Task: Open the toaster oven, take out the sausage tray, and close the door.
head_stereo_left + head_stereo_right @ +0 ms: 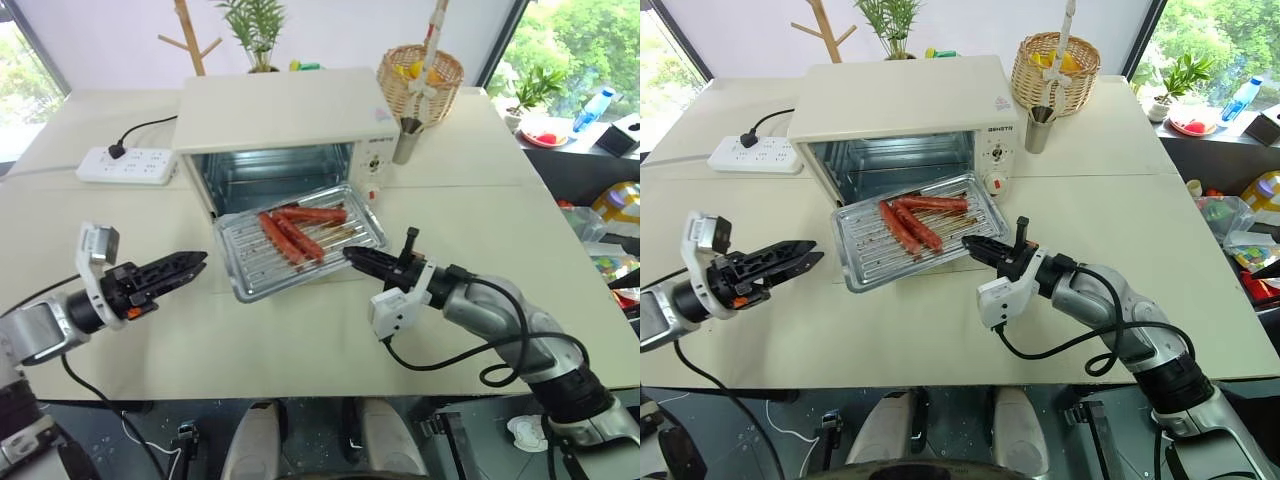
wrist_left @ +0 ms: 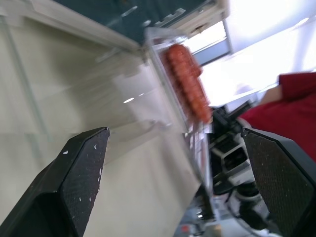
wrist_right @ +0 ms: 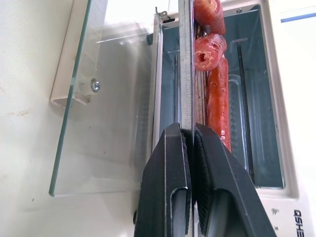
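Right wrist view, entry: we record the right gripper (image 3: 192, 143) pinching the sausage tray (image 3: 186, 64) rim, long axis toward the toaster oven (image 1: 275, 110); the left gripper (image 1: 190, 266) spread, seemingly farther off.

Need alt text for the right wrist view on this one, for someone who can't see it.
The right gripper is shut on the rim of the sausage tray, seen edge-on, with red-brown sausages lying on it. Behind stands the toaster oven, its glass door swung open.

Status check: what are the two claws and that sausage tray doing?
Right gripper shut on sausage tray rim. Left gripper open, apart. Tray out over open door. Nothing in the way.
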`<state>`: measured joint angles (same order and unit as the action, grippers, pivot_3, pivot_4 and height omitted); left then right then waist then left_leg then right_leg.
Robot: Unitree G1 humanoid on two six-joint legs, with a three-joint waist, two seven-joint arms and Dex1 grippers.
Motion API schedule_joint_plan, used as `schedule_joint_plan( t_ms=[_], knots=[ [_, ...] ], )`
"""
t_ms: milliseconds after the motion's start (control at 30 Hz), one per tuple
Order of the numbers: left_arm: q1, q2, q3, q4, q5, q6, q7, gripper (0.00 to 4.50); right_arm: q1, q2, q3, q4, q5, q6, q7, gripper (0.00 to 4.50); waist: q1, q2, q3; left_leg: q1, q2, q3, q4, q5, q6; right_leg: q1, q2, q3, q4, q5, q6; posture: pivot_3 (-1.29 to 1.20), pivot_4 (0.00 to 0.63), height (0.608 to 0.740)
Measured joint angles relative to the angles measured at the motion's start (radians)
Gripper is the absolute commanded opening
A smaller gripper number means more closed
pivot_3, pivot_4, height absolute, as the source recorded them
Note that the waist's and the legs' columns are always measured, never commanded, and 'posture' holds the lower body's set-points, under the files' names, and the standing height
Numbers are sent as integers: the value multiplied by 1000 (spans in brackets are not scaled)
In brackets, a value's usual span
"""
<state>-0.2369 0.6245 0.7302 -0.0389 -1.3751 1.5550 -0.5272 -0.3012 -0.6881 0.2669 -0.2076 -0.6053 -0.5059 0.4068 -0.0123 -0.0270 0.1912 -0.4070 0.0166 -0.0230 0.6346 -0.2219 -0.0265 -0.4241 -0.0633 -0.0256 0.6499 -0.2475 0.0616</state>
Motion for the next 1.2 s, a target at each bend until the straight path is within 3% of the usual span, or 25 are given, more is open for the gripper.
schedule_joint_plan(
  t_ms=[133,300,500,633,833,1200],
  knots=[
    [50,-14,-30,8,-212,-48,185,4480,1,1,1,0,0,-21,4,0,-1,0,0,1,1,-1,-1,0,0,0,-1,2,0,0,0,0,150,740],
    [111,7,-177,16,-488,-206,383,4480,3,3,7,0,1,-45,22,0,3,0,0,1,0,-1,0,0,-1,1,-2,2,0,0,-1,0,150,740],
    [117,-10,-280,-2,-572,-327,467,4480,3,15,7,0,0,-44,33,0,4,0,0,1,-1,0,0,1,-1,2,-1,2,0,-2,-3,0,150,740],
    [116,-32,-311,-2,-575,-365,496,3206,2,22,7,0,0,-41,37,0,2,0,0,2,-1,1,0,1,-1,2,0,2,0,0,-1,0,150,740],
    [112,-61,-324,-1,-577,-382,521,82,-1,29,8,0,-3,-40,48,0,3,0,0,2,-1,3,0,1,-1,2,0,0,0,0,-1,0,150,740],
    [102,-86,-318,47,-580,-369,531,32,-7,29,7,-2,-11,-47,61,0,3,0,0,2,-1,3,0,1,-1,2,0,0,0,0,-1,0,150,740]
  ],
)
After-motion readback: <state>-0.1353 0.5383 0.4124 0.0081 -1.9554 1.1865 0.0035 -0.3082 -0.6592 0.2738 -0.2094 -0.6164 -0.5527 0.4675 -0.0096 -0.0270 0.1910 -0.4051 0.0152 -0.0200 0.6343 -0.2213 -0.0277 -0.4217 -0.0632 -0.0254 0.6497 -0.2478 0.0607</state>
